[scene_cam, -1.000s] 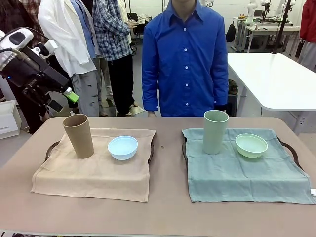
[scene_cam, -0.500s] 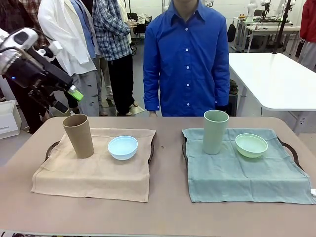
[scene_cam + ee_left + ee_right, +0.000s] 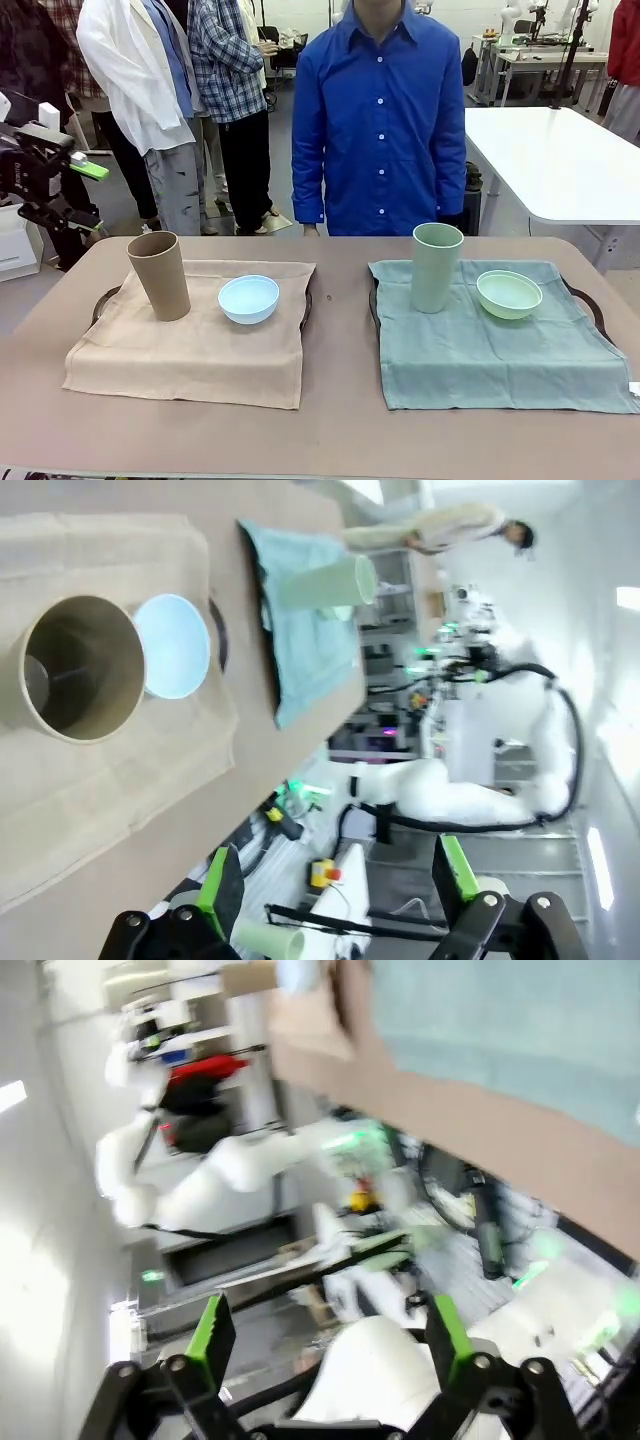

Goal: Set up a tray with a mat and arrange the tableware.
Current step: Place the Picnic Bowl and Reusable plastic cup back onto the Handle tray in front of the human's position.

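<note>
Altogether four pieces of tableware stand on the table (image 3: pixel 330 440): two tall cups and two small bowls, shared between two mats. Each mat covers a dark tray, whose handles poke out at the mats' outer sides.

On the tan mat (image 3: pixel 195 340), toward the table's left edge, the tan cup (image 3: pixel 160 275) stands near the mat's far left corner, leaning slightly. The light blue bowl (image 3: pixel 249 299) sits beside it, closer to the mat's far right corner, apart from the cup. On the green mat (image 3: pixel 495 335), toward the table's right edge, the pale green cup (image 3: pixel 436 267) stands upright near the far left corner, and the pale green bowl (image 3: pixel 509 294) rests just to its right, along the far edge, not touching it.

One person in a blue shirt (image 3: pixel 378 115) stands at the table's far edge, between the two mats.

In the front view the left arm is off the table's far left corner, raised above the surface, its left gripper (image 3: pixel 85 166) pointing sideways with one green pad showing. In its wrist view the left gripper's fingers stand wide apart with nothing between them, the tan cup's open mouth off to one side. In the blurred right wrist view the right gripper (image 3: pixel 326 1338) is also spread wide and empty, beyond the table's edge, with a strip of green mat at the top.
</note>
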Available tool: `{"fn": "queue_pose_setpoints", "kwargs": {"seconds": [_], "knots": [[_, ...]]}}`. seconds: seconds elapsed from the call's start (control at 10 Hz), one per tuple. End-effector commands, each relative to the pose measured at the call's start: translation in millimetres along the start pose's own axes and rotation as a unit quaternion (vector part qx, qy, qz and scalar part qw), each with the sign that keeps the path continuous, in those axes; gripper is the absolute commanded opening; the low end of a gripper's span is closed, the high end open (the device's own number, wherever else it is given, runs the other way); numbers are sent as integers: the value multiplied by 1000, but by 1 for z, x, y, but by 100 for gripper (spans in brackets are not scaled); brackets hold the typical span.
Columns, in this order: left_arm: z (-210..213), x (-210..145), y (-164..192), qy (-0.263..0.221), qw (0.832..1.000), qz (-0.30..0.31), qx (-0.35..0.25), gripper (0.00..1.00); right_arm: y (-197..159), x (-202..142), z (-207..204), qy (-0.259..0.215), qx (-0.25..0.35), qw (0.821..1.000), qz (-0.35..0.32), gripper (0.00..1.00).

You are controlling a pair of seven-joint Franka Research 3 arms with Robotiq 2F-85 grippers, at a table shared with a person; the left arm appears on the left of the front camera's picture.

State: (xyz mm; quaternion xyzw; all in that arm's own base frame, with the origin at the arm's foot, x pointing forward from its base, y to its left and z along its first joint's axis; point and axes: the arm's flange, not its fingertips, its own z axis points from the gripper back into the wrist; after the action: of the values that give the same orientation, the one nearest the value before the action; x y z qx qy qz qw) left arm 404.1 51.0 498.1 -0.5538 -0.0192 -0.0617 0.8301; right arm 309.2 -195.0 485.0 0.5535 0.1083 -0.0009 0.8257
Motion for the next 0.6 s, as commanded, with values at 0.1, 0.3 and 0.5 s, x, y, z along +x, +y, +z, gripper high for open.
{"fn": "queue_pose_setpoints", "kwargs": {"seconds": [0.1,0.3,0.5], "knots": [[7,17,30,32,997,5,-70,100,-9,21,8,-60,39,993,89,100],[-6,23,35,43,997,3,-58,100,-7,35,4,-125,16,989,71,100],[-16,23,28,41,999,-9,-31,100,-9,45,-4,-167,-3,986,24,100]]}}
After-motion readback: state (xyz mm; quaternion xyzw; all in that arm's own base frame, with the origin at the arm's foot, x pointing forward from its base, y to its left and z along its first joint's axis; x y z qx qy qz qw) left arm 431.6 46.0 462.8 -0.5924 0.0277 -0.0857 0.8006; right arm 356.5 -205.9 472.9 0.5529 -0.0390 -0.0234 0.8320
